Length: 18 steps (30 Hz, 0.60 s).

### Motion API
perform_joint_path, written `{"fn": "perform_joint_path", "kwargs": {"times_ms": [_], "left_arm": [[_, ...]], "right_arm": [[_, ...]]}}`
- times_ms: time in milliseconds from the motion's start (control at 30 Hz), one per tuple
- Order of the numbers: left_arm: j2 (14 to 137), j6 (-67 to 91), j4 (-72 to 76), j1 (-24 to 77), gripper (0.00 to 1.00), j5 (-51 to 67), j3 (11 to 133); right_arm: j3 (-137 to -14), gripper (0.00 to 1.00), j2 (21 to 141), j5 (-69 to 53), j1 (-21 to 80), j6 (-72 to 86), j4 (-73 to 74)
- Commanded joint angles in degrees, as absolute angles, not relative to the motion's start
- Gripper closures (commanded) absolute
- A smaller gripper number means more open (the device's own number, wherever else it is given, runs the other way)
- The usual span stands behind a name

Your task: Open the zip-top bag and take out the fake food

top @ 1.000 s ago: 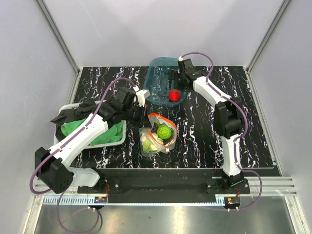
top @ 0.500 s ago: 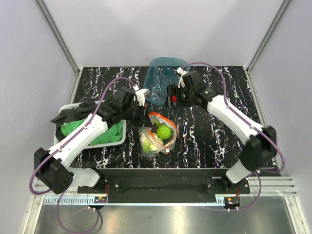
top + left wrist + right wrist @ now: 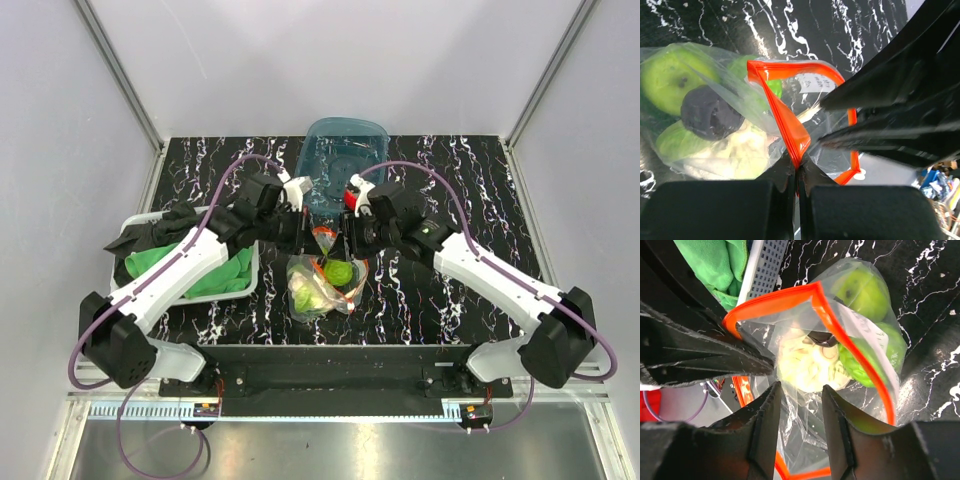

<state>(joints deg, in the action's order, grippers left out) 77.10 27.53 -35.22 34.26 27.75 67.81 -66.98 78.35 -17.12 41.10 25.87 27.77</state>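
The zip-top bag [image 3: 325,280], a crinkly clear pouch, lies on the black, white-veined surface [image 3: 450,170] between the two arms, with its mouth turned toward the far side. Its orange-red zip strip [image 3: 785,120] is pulled into a bent loop. The left hand [image 3: 796,172] is clenched on the near lip of that strip, its flat black fingers pressed together with the orange fold pinched between them. The right hand [image 3: 797,400] is partly closed, its two blunt fingers parted at the bag's mouth with wrinkled film showing in the gap. Through the plastic show a smooth, glossy green apple [image 3: 667,80], a round matte dark piece [image 3: 707,112] resting against it, a lumpy pale cauliflower [image 3: 807,367] and a green ridged piece [image 3: 867,357], all inside the bag. A red berry-like piece [image 3: 351,192] sits at the near edge of the translucent, round-cornered teal tub [image 3: 340,145], partly hidden by the right arm. To the left, a soft green cloth [image 3: 160,262] is bunched in a white lattice-walled basket [image 3: 767,265].
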Motion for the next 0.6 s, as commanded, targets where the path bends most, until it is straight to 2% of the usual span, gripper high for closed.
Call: {"fn": "perform_joint_path", "kwargs": {"times_ms": [0,400,567], "left_arm": [[78.2,30.3,-30.6,34.1,1.0,31.1,72.2],[78.0,35.0,-26.2,35.6,1.0,29.8,68.3],[80.2,36.0,-24.8,36.8,1.0,29.1,69.2]], "right_arm": [[-67.2,0.54,80.8,-15.8,41.7,25.0,26.1],[-61.4,0.54,86.3,-12.6,41.2,23.3,21.9],[-60.5,0.36,89.4,-11.5,41.2,22.6,19.3]]}}
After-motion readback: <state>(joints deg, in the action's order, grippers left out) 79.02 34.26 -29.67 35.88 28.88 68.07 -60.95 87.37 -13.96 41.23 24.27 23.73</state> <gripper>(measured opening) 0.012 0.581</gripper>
